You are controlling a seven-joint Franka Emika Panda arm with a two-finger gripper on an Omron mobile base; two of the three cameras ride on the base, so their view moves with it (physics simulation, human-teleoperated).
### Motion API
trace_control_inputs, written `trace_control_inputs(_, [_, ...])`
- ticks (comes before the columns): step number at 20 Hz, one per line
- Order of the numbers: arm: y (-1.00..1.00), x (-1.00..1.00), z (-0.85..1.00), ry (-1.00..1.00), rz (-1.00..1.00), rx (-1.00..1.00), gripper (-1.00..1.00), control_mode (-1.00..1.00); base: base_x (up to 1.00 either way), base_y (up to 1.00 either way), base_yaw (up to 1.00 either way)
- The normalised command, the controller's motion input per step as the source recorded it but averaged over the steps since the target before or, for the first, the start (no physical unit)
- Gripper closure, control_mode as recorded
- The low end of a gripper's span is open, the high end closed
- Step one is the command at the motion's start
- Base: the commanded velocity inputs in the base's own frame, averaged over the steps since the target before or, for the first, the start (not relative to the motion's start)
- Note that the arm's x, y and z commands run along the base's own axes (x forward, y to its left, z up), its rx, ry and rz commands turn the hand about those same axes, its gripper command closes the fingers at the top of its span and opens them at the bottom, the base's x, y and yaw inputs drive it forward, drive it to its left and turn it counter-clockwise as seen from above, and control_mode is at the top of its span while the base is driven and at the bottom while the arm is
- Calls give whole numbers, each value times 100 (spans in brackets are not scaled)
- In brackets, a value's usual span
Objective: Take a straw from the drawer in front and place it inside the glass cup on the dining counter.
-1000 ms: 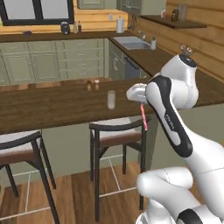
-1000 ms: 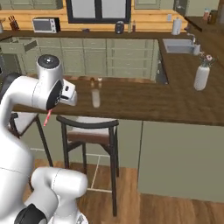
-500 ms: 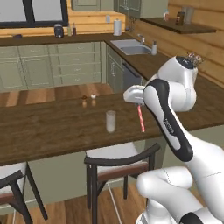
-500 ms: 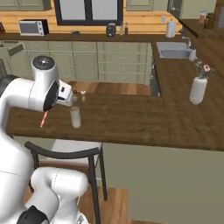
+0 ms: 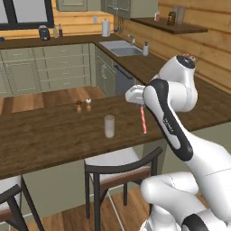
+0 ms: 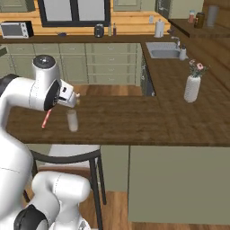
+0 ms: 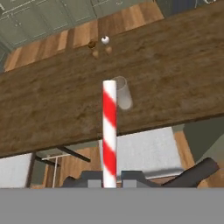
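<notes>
Kitchen: log-plank walls, sage-green framed cabinet fronts, wood-strip floor. The dining tabletop is one long slab of dark brown wood grain with a thick plain edge, matte.

On it, counted:
- One glass cup, a clear colourless cylinder with no handle, standing upright near the slab's near edge. Empty as far as can be seen.
- Two small brown shakers, side by side, at about 11 o'clock from the cup and well apart from it; one has a white cap.
- One white vase with pink flowers, smooth and bulbous, on the side run of the tabletop, far toward 3 o'clock from the cup in the right base view.

One straw: thin, straight, red-and-white striped in the hand view, reading pink-red from the base cameras. It hangs near-vertical from the gripper, in the air at about 3 o'clock of the cup in the left base view, near it but clear of it. The fingers are pinched narrow on the straw's upper end; in the hand view the straw runs from between the dark tips toward the cup's rim.

Two stools with dark curved backs and pale seats stand below the slab's edge; the second shows only at the corner.
</notes>
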Motion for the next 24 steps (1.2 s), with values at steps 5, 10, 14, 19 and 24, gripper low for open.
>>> trace_control_inputs(5, [-10,95,6,-1,6,2,100,-100,0,0,0])
trace_control_inputs(10, [-14,96,0,-5,33,2,100,-100,0,0,0])
trace_control_inputs(14, [-7,78,0,-10,50,1,100,-100,0,0,0])
trace_control_inputs(19, [-2,64,0,-10,64,1,100,-100,0,0,0])
trace_control_inputs(24, [20,27,0,-5,53,1,100,-100,0,0,0])
